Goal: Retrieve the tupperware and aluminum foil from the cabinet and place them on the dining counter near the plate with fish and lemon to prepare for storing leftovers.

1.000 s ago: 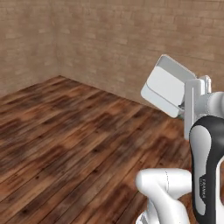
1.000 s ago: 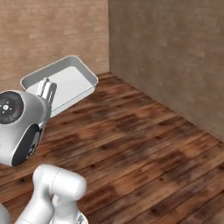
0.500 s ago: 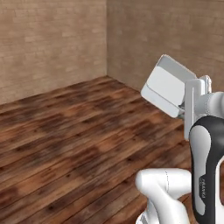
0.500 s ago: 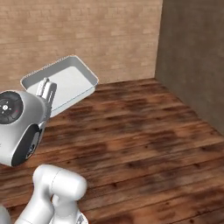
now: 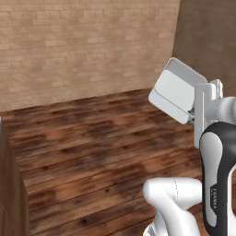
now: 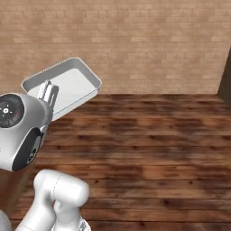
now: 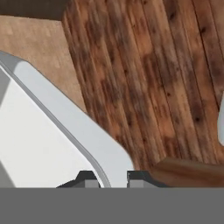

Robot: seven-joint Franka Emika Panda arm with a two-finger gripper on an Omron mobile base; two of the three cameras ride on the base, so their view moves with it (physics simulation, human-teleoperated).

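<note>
**Base is swinging round with the tub in hand**

The whole view is sliding across a brick wall (image 6: 135,45) and plank floor (image 5: 92,138): the base is turning, so the carry toward the dining counter is under way. One gripper (image 7: 108,177) is clamped on the rim of one tupperware (image 6: 67,85), held at upper left of the right base view and upper right of the left one (image 5: 177,92).

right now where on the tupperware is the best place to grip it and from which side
By its thin flared rim, from the edge nearest the arm, one finger inside the wall and one outside. The tupperware is shallow and wide, too broad to span. The gripper already pinches it there.
</note>
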